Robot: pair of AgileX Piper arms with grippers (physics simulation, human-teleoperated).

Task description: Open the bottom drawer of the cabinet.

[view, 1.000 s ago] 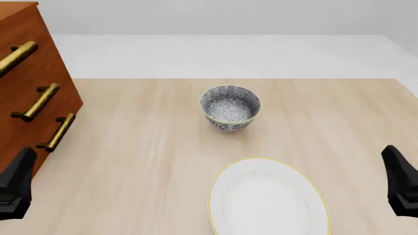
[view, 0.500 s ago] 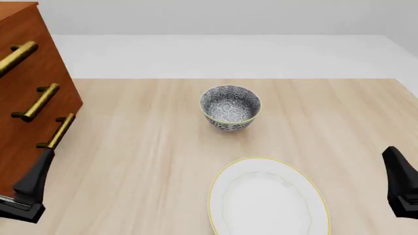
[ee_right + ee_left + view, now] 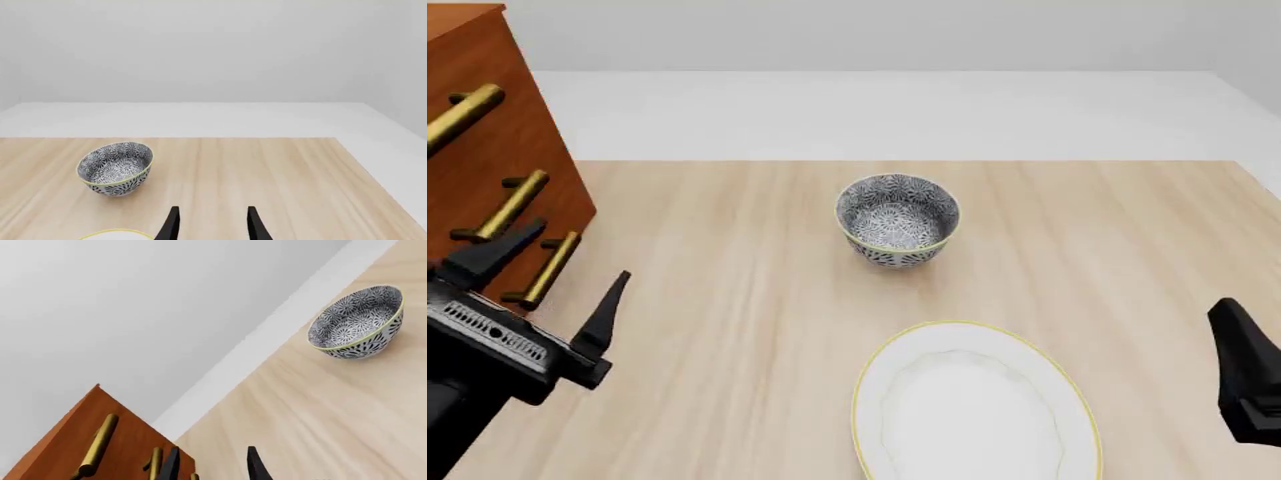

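The reddish-brown cabinet [image 3: 510,150] stands at the table's far left, with three brass bar handles on its front. The bottom drawer [image 3: 574,220] is the lowest strip, and its handle [image 3: 549,267] points toward me. My left gripper [image 3: 583,250] is open, and in the front view its two black fingers straddle that handle; I cannot tell whether they touch it. In the left wrist view the left gripper [image 3: 213,466] shows the cabinet [image 3: 73,455] beside one finger. My right gripper [image 3: 212,226] is open and holds nothing, low at the right edge [image 3: 1244,365].
A patterned blue-and-white bowl [image 3: 897,220] stands mid-table, also seen as the bowl [image 3: 357,322] and the bowl [image 3: 115,167]. A white plate with a gold rim [image 3: 974,412] lies near the front edge, right of the left arm.
My left gripper has risen, turned and moved forward to the right, from the table's front-left corner to the bottom handle. The right arm has not moved.
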